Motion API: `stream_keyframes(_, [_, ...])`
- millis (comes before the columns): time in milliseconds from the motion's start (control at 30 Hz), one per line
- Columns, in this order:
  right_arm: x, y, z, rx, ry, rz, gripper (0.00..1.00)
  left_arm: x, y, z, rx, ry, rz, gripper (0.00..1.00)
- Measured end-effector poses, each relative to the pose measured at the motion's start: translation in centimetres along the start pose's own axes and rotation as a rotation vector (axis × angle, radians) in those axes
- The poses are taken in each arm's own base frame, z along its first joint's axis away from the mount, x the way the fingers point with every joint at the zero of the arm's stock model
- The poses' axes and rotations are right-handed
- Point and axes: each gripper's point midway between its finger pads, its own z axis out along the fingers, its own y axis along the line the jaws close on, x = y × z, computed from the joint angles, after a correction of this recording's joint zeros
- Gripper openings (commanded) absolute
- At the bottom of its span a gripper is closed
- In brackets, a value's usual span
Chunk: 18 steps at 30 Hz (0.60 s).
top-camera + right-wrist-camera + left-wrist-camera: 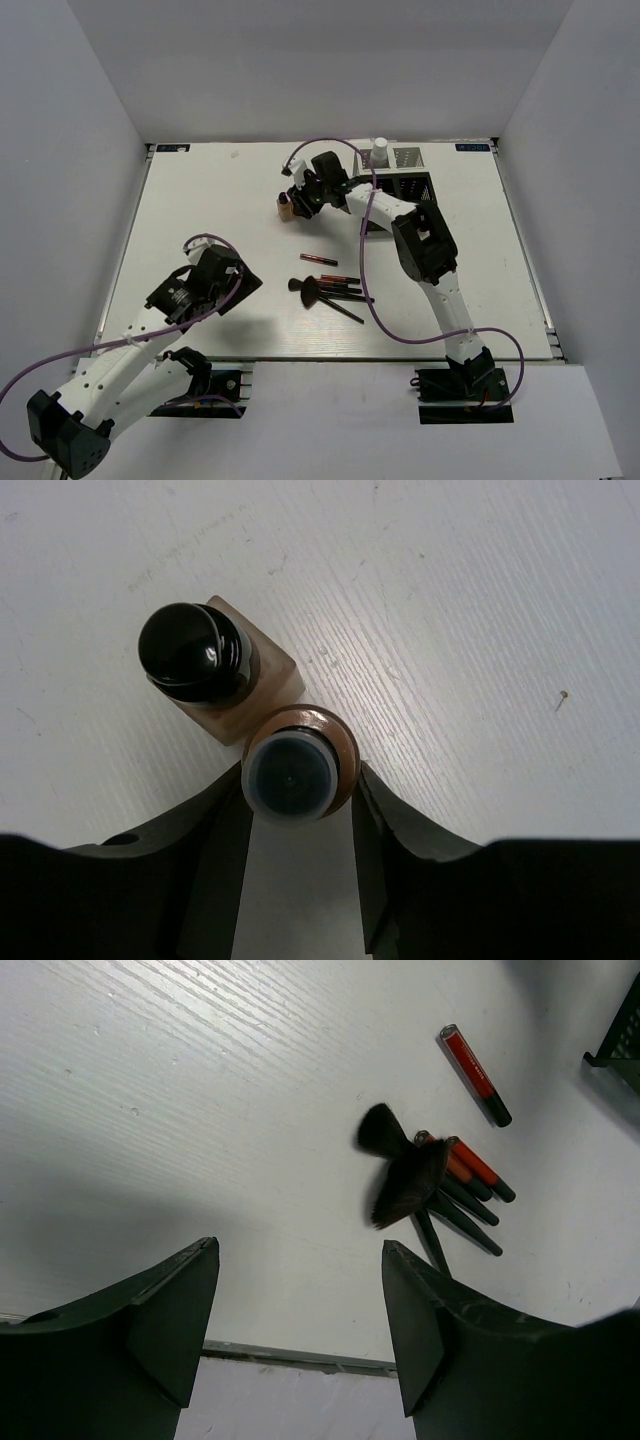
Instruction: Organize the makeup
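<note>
From above, the right gripper (pixel 297 198) sits over the two tan bottles (pixel 287 208), at 11 o'clock from the loose brushes and pencils (pixel 325 290). The mesh box (pixel 405 182) stands at 2 o'clock from that pile, and the left gripper (pixel 248 282) hovers at 9 o'clock.

On the left wrist, its pincer gapes wide and empty. The brushes (pixel 400 1175) lie at 1 o'clock. They look light and soft-bristled, best taken by the handles.

On the right wrist, the fingers pinch the round tan bottle (pixel 292 770) at its shoulder. The square tan bottle (pixel 215 670) touches it at 10 o'clock. Both look rigid, smooth and slippery, so a firm grip on the body seems wise.
</note>
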Motion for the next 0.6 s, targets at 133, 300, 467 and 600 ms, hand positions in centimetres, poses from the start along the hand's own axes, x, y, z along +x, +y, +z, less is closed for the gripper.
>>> stream_keyframes(133, [-0.35, -0.04, -0.03, -0.016, -0.02, -0.009, 0.34, -0.04, -0.1, 0.05, -0.004, 0.002, 0.001, 0.76])
stream_keyframes(300, [-0.74, -0.3, -0.06, -0.018, -0.039, -0.016, 0.42, -0.2, -0.43, 0.04, -0.003, 0.002, 0.001, 0.76])
stream_keyframes(467, [-0.75, -0.44, 0.06, -0.016, -0.045, -0.017, 0.4, -0.32, -0.66, 0.03, -0.004, 0.002, 0.002, 0.76])
stream_keyframes(600, [-0.61, -0.49, 0.21, -0.017, -0.046, -0.017, 0.35, -0.33, -0.74, 0.01, -0.003, 0.002, 0.002, 0.76])
